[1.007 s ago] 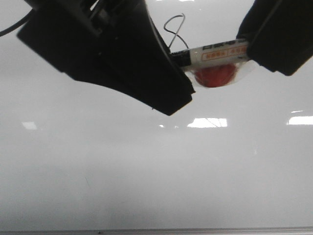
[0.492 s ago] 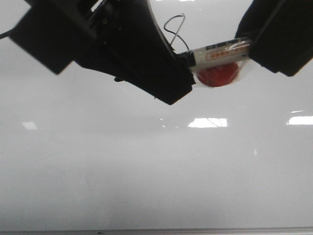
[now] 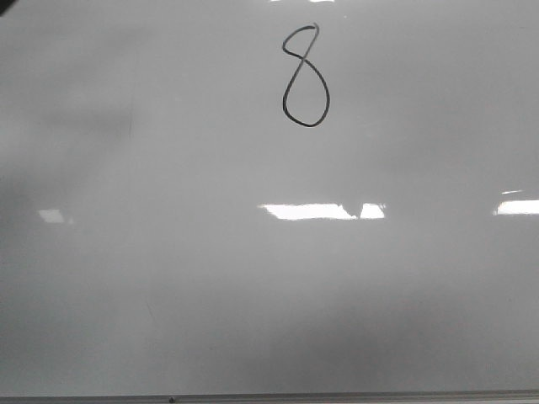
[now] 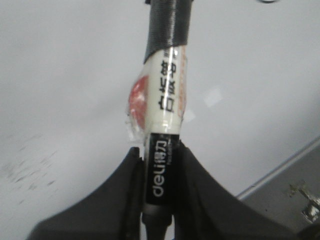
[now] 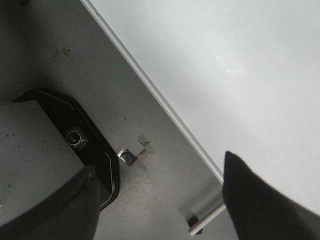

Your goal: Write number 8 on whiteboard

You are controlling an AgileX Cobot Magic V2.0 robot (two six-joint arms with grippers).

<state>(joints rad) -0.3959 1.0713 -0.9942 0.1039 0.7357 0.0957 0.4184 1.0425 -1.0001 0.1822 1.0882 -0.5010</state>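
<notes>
While the number 8 (image 3: pixel 305 77) stands at the upper centre of the whiteboard (image 3: pixel 253 286) in the front view, the left gripper (image 4: pixel 159 165) is clamped on a marker (image 4: pixel 165 125). The right gripper (image 5: pixel 160 200) has its jaws spread apart, empty, above the board's edge and grey floor (image 5: pixel 145 200).

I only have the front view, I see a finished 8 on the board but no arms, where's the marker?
Observer: The left end effector holds the marker, shut on its black barrel.
Operator: And the right one?
Observer: The right end effector is open, holding nothing.
Operator: Where is it hanging?
Observer: Over the whiteboard edge, with grey floor beside it.
</notes>
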